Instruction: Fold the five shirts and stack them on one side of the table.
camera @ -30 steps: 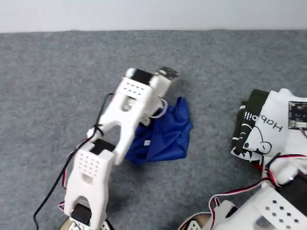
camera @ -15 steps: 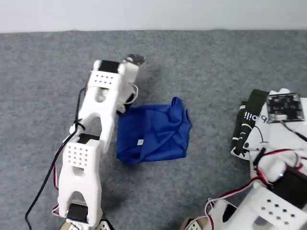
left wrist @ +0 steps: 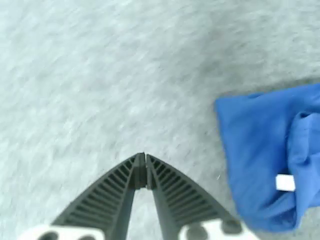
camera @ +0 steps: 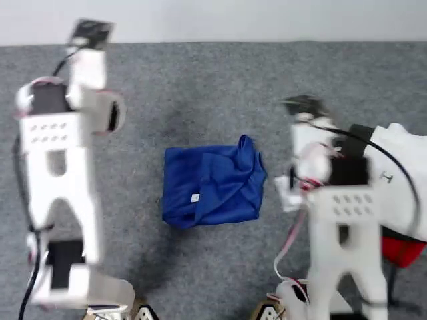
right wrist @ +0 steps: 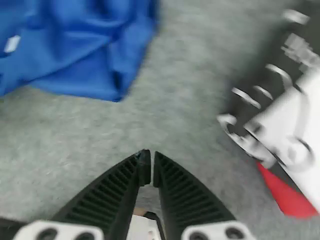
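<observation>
Your blue shirt (camera: 213, 181) lies loosely folded near the middle of the grey bench (camera: 200, 80). The left jaws are pressed together and hold nothing, over bare bench towards the left edge. The right jaws are also closed and empty, between the blue shirt and the pile at the right edge. There a white shirt (camera: 403, 177) lies on a dark shirt (camera: 363, 133), with a red shirt (camera: 400, 252) showing at its side.

Plain blue shirt (camera: 213, 183), grey table (camera: 200, 87)
</observation>
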Action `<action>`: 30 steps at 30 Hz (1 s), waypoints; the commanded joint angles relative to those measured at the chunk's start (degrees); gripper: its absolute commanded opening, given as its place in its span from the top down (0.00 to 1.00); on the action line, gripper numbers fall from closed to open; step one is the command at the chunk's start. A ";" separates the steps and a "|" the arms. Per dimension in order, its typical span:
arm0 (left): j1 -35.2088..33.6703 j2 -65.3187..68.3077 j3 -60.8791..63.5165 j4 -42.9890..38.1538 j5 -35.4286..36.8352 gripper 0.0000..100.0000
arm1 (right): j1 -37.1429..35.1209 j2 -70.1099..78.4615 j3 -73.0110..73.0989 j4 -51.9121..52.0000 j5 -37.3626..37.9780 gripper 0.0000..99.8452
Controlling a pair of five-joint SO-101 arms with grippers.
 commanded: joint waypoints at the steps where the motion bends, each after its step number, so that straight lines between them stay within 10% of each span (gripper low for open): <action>1: -4.22 -13.98 9.54 0.35 0.18 1.00 | -7.52 7.43 -6.95 -2.15 -3.69 0.99; 19: -14.51 -33.49 36.97 -8.00 -3.34 1.00 | -23.08 39.08 -23.03 -29.85 -6.15 0.99; 30: -14.51 -33.76 37.76 -8.00 -3.34 1.00 | -22.37 53.23 -27.43 -23.43 -6.07 0.99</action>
